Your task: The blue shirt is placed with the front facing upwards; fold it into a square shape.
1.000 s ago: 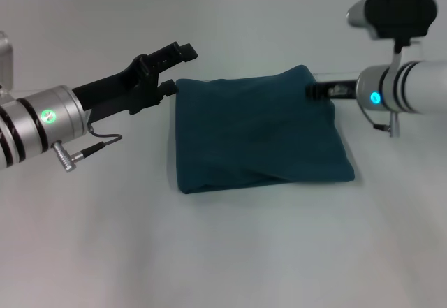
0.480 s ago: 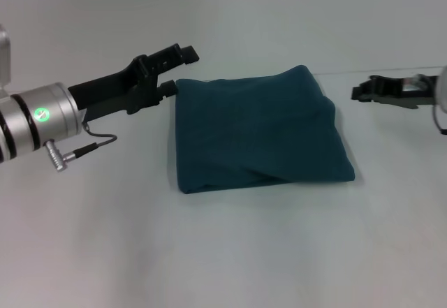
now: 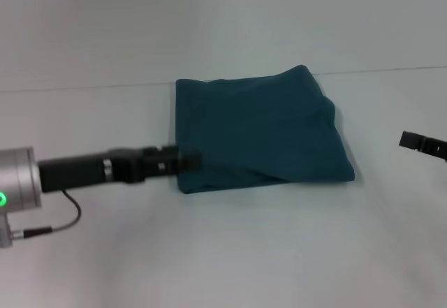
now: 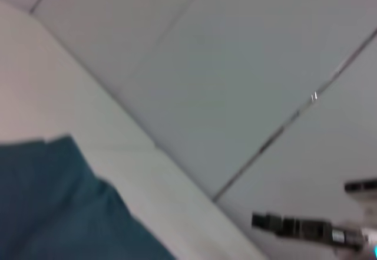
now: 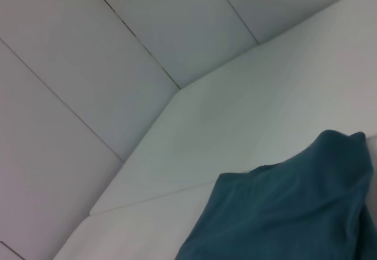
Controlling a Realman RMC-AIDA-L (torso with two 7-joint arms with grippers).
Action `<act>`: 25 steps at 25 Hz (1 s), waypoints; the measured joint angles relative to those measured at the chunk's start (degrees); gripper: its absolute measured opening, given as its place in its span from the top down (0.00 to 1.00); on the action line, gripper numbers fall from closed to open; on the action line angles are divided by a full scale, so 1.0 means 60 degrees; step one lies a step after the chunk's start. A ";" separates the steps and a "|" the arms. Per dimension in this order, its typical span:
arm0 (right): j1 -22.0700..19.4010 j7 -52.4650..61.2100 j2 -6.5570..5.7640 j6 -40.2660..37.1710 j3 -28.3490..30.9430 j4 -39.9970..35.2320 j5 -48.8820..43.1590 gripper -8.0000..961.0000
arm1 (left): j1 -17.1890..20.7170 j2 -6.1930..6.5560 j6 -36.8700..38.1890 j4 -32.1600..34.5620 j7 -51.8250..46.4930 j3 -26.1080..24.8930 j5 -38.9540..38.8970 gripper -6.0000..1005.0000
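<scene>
Blue shirt (image 3: 260,130) lies folded into a rough square mid-worktop (image 3: 230,252), print hidden. Left claw (image 3: 190,160) is up in the air by the shirt's near-left corner, not touching it; can't tell its state. Right claw (image 3: 419,143) sits well right of the shirt, state unclear.

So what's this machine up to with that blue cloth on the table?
It is a two-armed robot folding a blue shirt, which already lies on the white table as a roughly square bundle. The left gripper is up in the air by the bundle's near left corner; it isn't gripping the cloth. The right gripper is off to the right, clear of the shirt, barely in view.
</scene>
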 joint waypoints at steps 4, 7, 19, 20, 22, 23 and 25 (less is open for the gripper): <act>-0.0026 -0.0488 0.0139 -0.0196 0.0012 0.0012 -0.0020 0.63 | 0.0253 -0.0340 0.0495 0.0251 0.1109 0.0376 0.0105 0.06; -0.0054 -0.1896 0.0327 -0.0669 -0.0121 0.0019 -0.0049 0.50 | 0.0542 -0.0627 0.0602 0.0531 0.2143 0.0473 0.0053 0.06; -0.0234 -0.5771 0.0913 -0.1124 -0.0284 0.0954 -0.0596 0.20 | 0.0618 -0.0585 0.0431 0.0358 0.3781 0.1256 0.0775 0.06; -0.0228 -0.5871 0.0914 -0.1179 -0.0305 0.1039 -0.0671 0.20 | 0.0594 -0.0589 0.0383 0.0333 0.3869 0.1258 0.0849 0.06; -0.0221 -0.5959 0.0915 -0.1351 -0.0322 0.1133 -0.0782 0.20 | 0.0581 -0.0590 0.0315 0.0310 0.3977 0.1259 0.0916 0.06; -0.0223 -0.5971 0.0917 -0.1507 -0.0326 0.1147 -0.0816 0.20 | 0.0592 -0.0592 0.0285 0.0307 0.4056 0.1260 0.0927 0.06; -0.0248 -0.5982 0.0919 -0.1743 -0.0327 0.1160 -0.0839 0.20 | 0.0664 -0.0603 0.0261 0.0301 0.4312 0.1260 0.0926 0.06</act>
